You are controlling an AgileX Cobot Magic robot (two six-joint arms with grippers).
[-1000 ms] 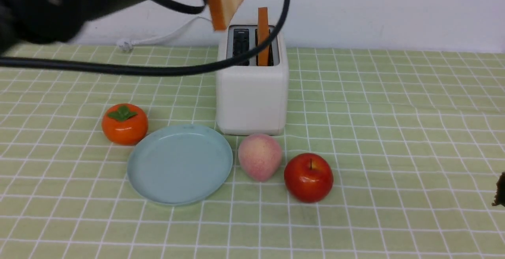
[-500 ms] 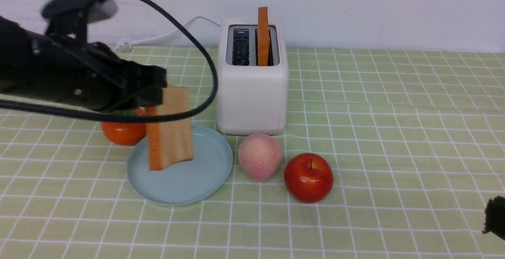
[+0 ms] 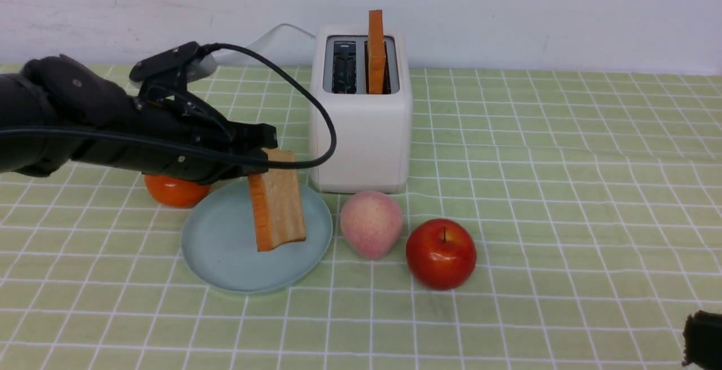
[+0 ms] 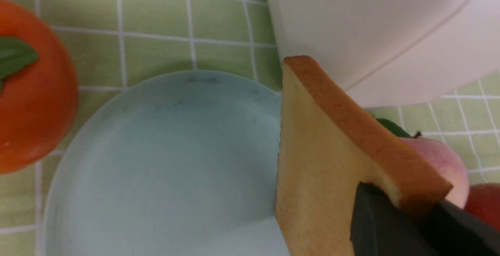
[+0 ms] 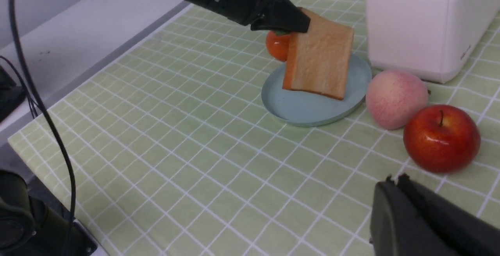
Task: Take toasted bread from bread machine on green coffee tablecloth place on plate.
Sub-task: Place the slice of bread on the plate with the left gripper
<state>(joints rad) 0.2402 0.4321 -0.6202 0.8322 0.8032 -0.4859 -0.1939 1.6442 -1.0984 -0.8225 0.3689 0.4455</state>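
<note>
Places the persimmon (image 3: 169, 192) at 10 o'clock of the plate (image 3: 217, 246), partly behind the left arm. Clamps the left tool (image 3: 265, 153) tight on the upper crust of the held slice (image 3: 279, 206) of toasted bread. Hangs that slice upright over the plate's 3 o'clock half; cannot tell whether its lower edge touches the plate. Locates the bread machine (image 3: 361, 144) at 1 o'clock of the plate, on the green coffee tablecloth (image 3: 564, 161) covering the worktop. Shows the second slice (image 3: 375, 48) standing upright in the machine's 3 o'clock slot. Sets the peach (image 3: 371, 224) at 3 o'clock of the plate, just beside the rim, and the apple (image 3: 441, 252) at 4 o'clock of the peach, just beside it. Parks the right tool (image 5: 392, 182) at 5 o'clock of the worktop, closed, gripping nothing.
</note>
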